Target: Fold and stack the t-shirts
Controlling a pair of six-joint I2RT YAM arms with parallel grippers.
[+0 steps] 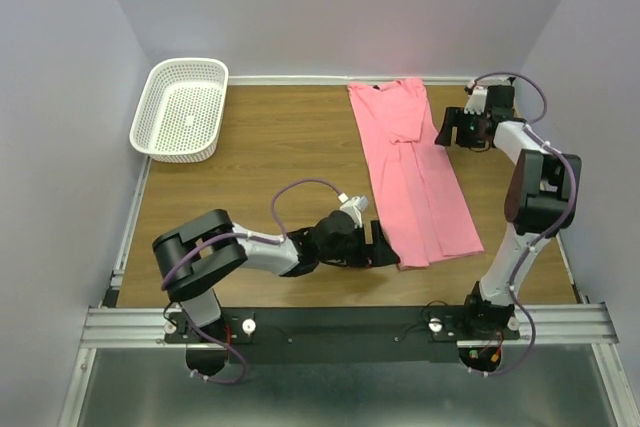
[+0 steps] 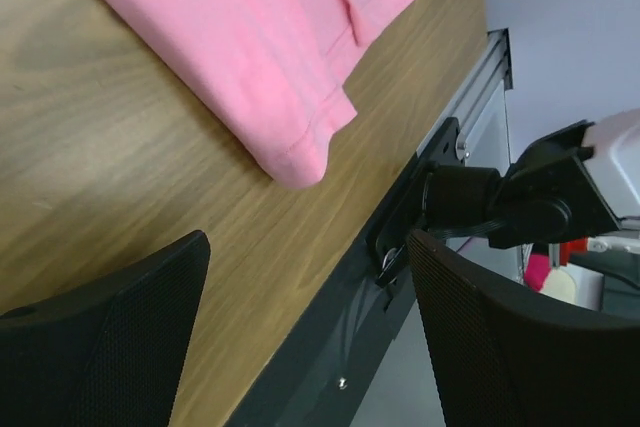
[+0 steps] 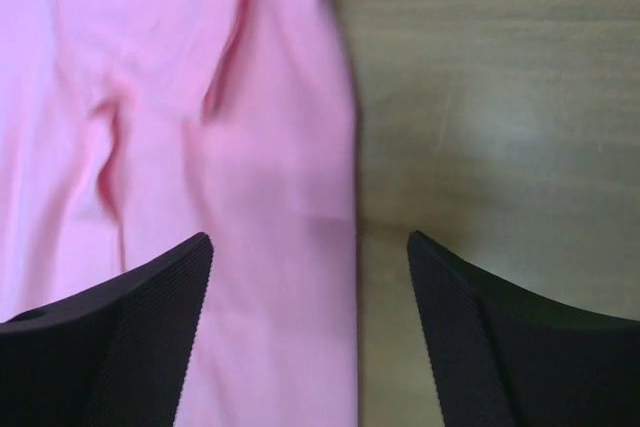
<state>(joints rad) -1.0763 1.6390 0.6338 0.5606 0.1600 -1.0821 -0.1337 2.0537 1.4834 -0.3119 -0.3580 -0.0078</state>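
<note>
The salmon-pink t-shirt (image 1: 415,172) lies on the wooden table (image 1: 280,157), folded lengthwise into a long strip that runs from the back wall toward the near edge. My left gripper (image 1: 385,245) is low at the strip's near-left corner. In the left wrist view it (image 2: 308,239) is open and empty, and the t-shirt's corner (image 2: 290,152) lies just beyond its fingertips. My right gripper (image 1: 447,130) hovers at the strip's right edge near the far end. Seen from the right wrist it (image 3: 308,239) is open, with the t-shirt's edge (image 3: 280,197) lying flat between the jaws.
A white mesh basket (image 1: 180,107) stands at the table's back left corner. The black mounting rail (image 2: 400,237) along the near table edge is close under my left gripper. Walls close in the table at the back and both sides.
</note>
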